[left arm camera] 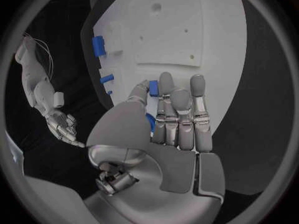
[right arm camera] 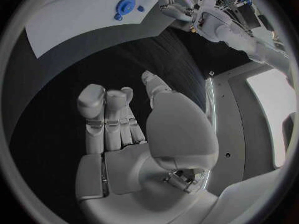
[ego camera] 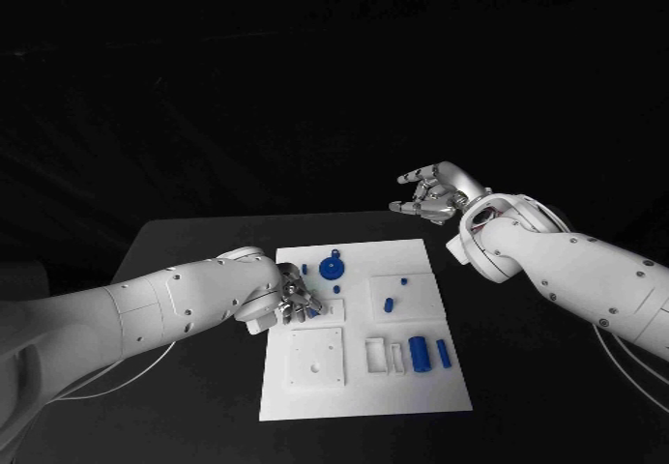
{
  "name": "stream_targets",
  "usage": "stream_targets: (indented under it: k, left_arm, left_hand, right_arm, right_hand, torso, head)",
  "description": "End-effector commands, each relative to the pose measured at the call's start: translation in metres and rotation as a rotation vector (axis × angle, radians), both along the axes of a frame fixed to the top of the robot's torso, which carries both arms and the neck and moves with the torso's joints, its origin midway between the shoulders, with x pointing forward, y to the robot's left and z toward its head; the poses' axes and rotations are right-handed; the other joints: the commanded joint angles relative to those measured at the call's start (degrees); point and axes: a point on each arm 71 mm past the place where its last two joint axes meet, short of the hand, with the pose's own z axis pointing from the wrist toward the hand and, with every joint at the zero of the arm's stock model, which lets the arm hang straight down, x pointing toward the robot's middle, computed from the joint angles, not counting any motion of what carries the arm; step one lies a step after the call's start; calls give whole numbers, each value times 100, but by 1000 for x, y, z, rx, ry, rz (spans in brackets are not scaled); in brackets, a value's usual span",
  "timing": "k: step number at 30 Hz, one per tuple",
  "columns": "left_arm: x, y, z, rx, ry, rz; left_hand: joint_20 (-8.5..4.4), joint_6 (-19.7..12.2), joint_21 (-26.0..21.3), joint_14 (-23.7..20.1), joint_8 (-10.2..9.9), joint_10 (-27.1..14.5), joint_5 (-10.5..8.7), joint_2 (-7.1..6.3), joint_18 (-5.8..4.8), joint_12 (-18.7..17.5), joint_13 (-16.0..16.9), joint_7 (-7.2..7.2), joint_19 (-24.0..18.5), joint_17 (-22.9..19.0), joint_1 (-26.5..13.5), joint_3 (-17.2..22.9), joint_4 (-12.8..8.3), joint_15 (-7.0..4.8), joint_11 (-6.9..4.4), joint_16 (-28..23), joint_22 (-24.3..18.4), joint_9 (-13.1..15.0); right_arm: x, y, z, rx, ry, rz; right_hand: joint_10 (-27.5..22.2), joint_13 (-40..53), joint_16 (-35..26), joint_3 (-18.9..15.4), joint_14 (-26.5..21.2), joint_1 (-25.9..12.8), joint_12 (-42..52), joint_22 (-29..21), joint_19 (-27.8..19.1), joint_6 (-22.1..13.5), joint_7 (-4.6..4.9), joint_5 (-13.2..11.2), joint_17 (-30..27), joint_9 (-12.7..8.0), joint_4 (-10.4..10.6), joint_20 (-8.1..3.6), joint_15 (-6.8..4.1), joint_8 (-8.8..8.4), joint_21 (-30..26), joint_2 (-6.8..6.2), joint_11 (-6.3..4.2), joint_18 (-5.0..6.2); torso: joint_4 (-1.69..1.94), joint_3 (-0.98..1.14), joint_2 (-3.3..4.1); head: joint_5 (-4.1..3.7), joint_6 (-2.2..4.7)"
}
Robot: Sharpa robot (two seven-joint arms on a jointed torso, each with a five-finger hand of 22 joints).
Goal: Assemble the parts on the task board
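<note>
Fingers of the left hand (left arm camera: 163, 115) pinch a blue part (left arm camera: 153, 88) over the board (ego camera: 419, 387) — likely for seating — while the right hand (ego camera: 435, 193) hangs open, empty, beyond the desk (ego camera: 182, 242).

A flat black table (ego camera: 182, 251) with a matte top carries the scene. Lying directly on it, near its middle, is a white rectangular plastic task board (ego camera: 419, 382), set slightly askew to the table's edges. Dark bare tabletop shows on all sides of the board, widest along the left and right sides.
</note>
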Motion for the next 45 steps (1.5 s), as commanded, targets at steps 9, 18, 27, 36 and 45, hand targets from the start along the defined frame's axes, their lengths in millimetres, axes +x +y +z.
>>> stream_targets:
  k: [9, 18, 27, 36, 45]
  left_arm:
    - [-4, 4, 11, -158, 52, -7]
    - [-4, 2, 35, -374, 36, -69]
    - [-15, 5, 55, -641, 17, -209]
    - [-28, 10, 61, -779, 81, -307]
    - [-34, 16, 61, -815, 133, -347]
  left_hand:
    - [21, -68, -35, -64, 29, 277, -107, 233, -87, -65, 3, 23, -79, -40, 178, 600, -674, 22, -4, 26, 104, -1]
    - [41, -148, -119, -111, 30, 239, -352, 324, -87, -226, -33, 44, -112, -116, 247, 545, -634, 43, -3, -54, 75, 1]
    - [107, -404, -288, -297, 40, 29, -1108, 548, -87, -352, -39, 110, -200, -194, 427, 506, -598, 118, 40, -126, 44, 80]
    - [222, -673, -544, -596, 81, -307, -2348, 902, -87, -338, 12, 182, -360, -352, 655, 306, -518, 230, 131, -146, -13, 181]
    - [231, -721, -742, -674, 140, -393, -2373, 1055, -87, -204, 46, 190, -286, -590, 769, -45, -642, 236, 139, 47, 74, 211]
  right_arm:
    - [0, -1, -2, -2, 12, 28]
    - [-6, 2, -8, -1, 32, 92]
    - [-30, 25, -25, -47, 57, 271]
    - [-61, 49, -37, -86, 55, 444]
    - [-83, 61, -43, -91, 68, 538]
  right_hand:
    - [-10, -6, -36, -4, -3, -31, 35, 602, 91, 15, 3, 50, -5, 9, -8, -7, -22, 4, -21, 12, -32, 88]
    - [-12, 2, -35, 7, -9, 14, 36, 607, 87, 133, -2, 84, 3, 12, -213, -15, -30, 3, -5, 109, -40, 80]
    - [-13, 19, -9, 226, -15, 12, 32, 617, 63, 983, -47, 109, 41, 45, -738, -41, -57, 35, 62, 306, -80, 57]
    - [3, 37, 13, 557, -6, -135, 15, 631, 44, 1209, -78, 119, 84, 45, -1142, -54, -70, 32, 181, 372, -105, 41]
    - [-5, 48, -22, 390, -25, -170, -4, 623, 7, 1219, -83, 176, 71, 47, -1283, -51, -67, 38, 169, 414, -106, 40]
  torso:
    - [4, -7, 3]
    - [-5, -1, -3]
    - [-3, 12, 2]
    - [-14, 11, -2]
    - [1, 7, -5]
  head:
    - [-7, 24]
    - [25, 101]
    - [20, 219]
    - [25, 350]
    - [32, 388]
